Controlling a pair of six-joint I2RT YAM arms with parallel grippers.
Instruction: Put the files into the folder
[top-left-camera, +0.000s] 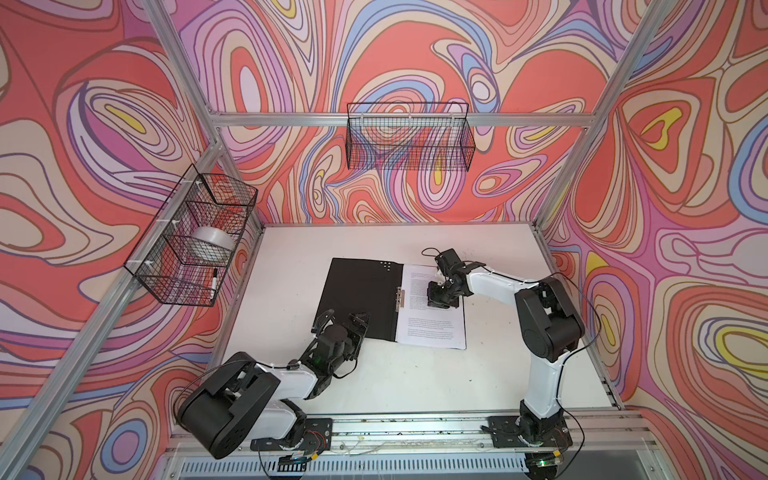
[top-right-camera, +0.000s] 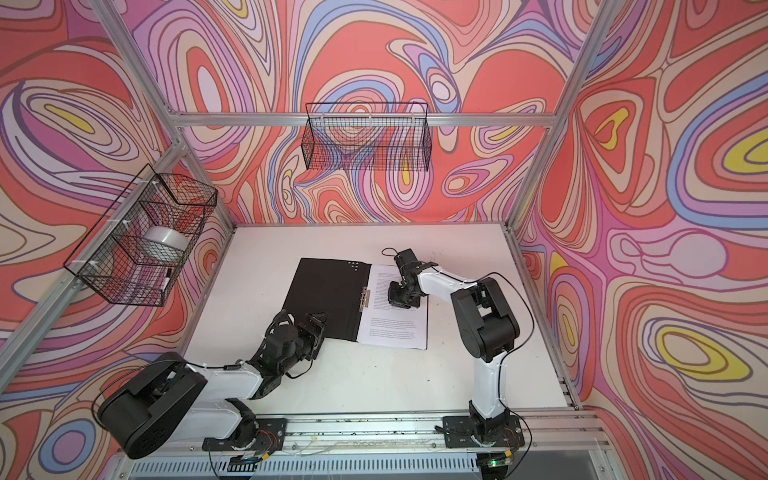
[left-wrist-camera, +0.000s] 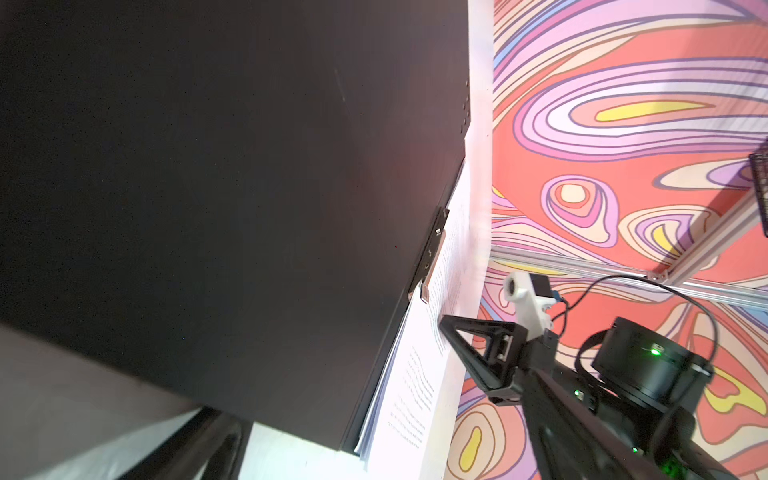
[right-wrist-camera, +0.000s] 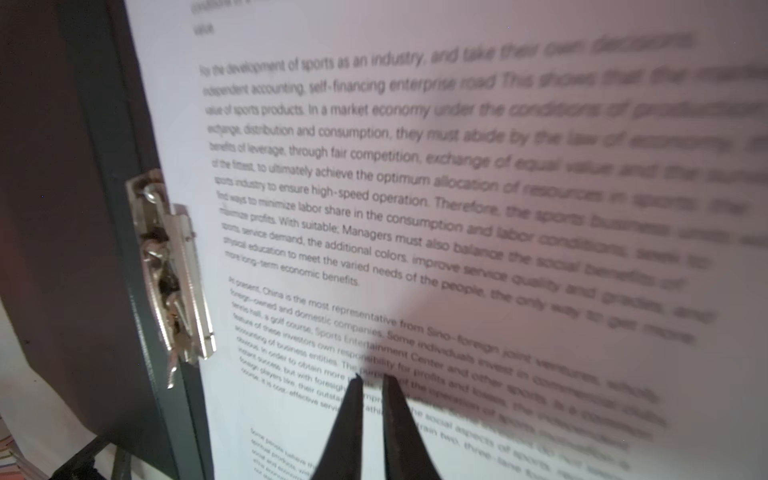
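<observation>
Jaws of the right gripper (right-wrist-camera: 372, 384) stand almost together, tips down on the top printed sheet of the files (top-left-camera: 432, 324); nothing shows pinched between them. The files lie stacked at 3 o'clock from the metal clip (top-left-camera: 400, 297) of the open folder (top-left-camera: 357, 291). The left gripper (top-left-camera: 343, 319), spread wide and empty, sits at the folder's 7 o'clock corner above the table (top-left-camera: 415, 374).
</observation>
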